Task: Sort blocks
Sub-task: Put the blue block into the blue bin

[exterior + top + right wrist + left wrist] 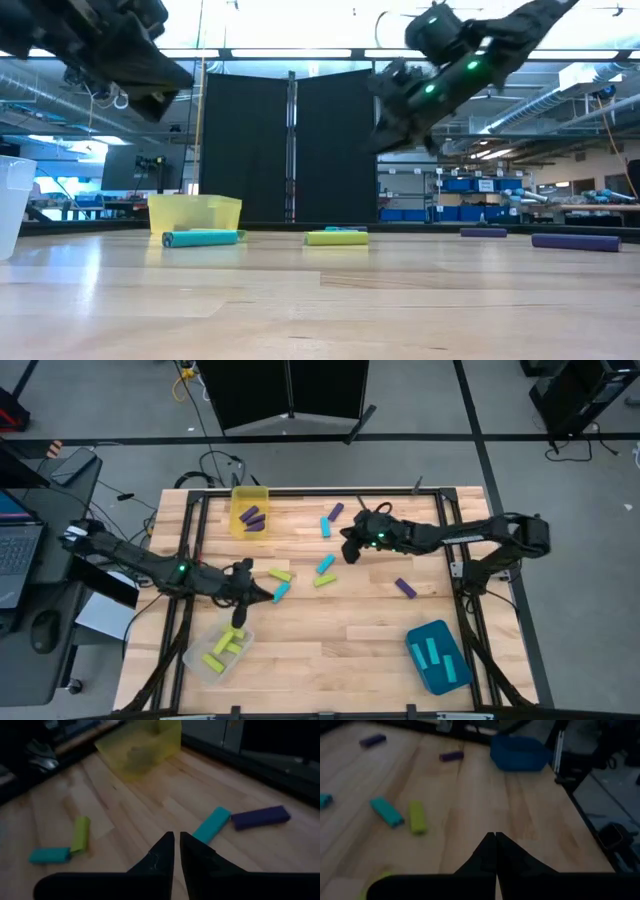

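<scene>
Small bars lie flat on the wooden table: cyan [326,564], yellow-green [324,580], yellow-green [280,574], cyan [282,592], purple [404,588], cyan [325,526] and purple [335,511]. My left gripper [247,588] hangs raised above the left-middle of the table, shut and holding nothing [495,837]. My right gripper [350,551] hovers over the far middle, fingers together and empty [176,840]. In its wrist view a cyan bar [212,825] and a purple bar [260,816] lie ahead of it. In the low view both grippers [165,75] [385,135] hang well clear of the tabletop.
A yellow bin [250,500] at the far left holds purple bars [253,518]. A clear bin [205,663] at the near left holds yellow-green bars [226,645]. A teal bin [440,678] at the near right holds cyan bars [434,652]. A laptop sits beyond the table's left edge.
</scene>
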Available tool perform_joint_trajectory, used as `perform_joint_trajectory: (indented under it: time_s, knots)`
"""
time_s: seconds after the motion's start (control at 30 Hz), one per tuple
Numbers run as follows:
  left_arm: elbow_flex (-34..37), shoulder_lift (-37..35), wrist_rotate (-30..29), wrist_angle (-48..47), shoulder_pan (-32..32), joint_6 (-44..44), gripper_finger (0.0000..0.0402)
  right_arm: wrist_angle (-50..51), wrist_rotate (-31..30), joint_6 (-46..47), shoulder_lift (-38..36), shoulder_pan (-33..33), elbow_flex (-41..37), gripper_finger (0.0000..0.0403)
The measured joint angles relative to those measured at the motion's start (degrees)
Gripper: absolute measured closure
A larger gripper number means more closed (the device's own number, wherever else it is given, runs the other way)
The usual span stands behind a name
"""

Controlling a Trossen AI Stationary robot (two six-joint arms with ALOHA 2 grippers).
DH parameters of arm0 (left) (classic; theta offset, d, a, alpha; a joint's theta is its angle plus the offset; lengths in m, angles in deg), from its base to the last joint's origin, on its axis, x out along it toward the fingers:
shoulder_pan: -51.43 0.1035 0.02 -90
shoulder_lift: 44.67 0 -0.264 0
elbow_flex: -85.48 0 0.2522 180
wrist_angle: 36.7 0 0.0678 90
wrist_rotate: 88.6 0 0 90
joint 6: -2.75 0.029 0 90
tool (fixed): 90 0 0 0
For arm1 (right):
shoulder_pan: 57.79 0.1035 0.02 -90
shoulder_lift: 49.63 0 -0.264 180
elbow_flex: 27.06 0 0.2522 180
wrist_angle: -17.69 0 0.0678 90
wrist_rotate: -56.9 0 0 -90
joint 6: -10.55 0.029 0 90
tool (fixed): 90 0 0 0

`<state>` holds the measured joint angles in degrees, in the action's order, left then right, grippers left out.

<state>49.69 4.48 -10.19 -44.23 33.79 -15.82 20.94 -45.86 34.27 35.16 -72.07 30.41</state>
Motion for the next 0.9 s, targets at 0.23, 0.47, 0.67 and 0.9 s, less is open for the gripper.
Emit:
perform_joint_trajectory:
  time_s: [0.23, 0.47, 0.67, 0.9]
  knots:
    - [5.66, 0.07, 1.53, 13.61, 7.28, 4.71, 0.0398, 3.20, 0.02, 3.29, 12.63, -1.23, 9.12, 0.0323]
    - [5.78, 0.07, 0.04, 18.23, 9.70, 10.24, 0.0398, 11.80, -1.40, 5.28, 22.66, -2.01, 19.64, 0.0244]
    - [5.78, 0.24, -0.97, 18.34, 10.08, 10.87, 0.0398, 18.57, -7.03, 7.11, 29.47, -2.16, 27.92, 0.0177]
    - [5.78, 0.35, -0.97, 18.11, 10.07, 10.84, 0.0397, 21.85, -7.39, 9.94, 34.95, -3.92, 32.48, 0.0150]
